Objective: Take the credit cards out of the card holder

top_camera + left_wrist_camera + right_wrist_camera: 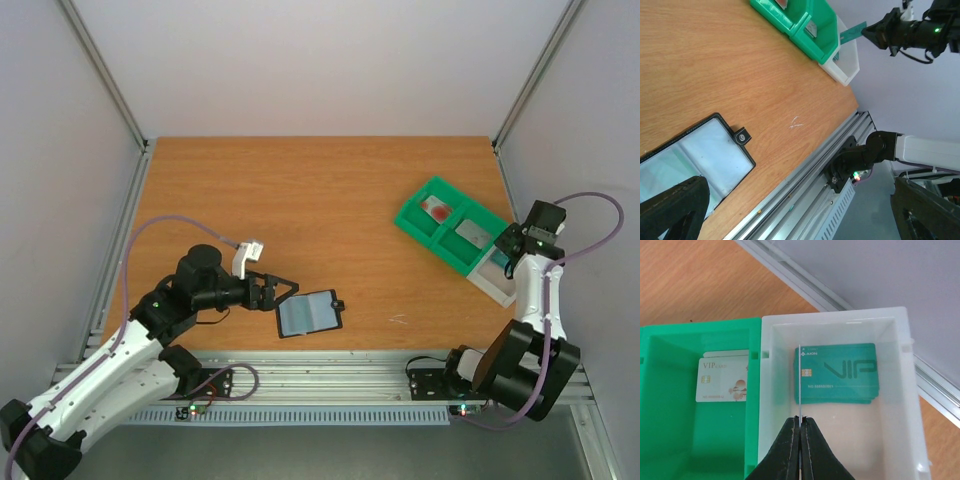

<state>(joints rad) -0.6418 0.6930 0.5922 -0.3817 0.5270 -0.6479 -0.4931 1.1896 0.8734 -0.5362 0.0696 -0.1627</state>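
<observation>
Top external: left fingers (283,285) spread, high near the open card holder (310,313); right fingers (790,450) pinching a teal card (852,31).

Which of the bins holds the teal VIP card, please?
The white bin, over which the right gripper pinches another teal card; the green bin beside it holds a pale card.

Soft, even, bright light everywhere; shadows on the counter (300,200) are faint. In the left wrist view the left claw (798,212) sits dark and blurred in the lower corners. Print on the teal card (840,372) reads sharp.
</observation>
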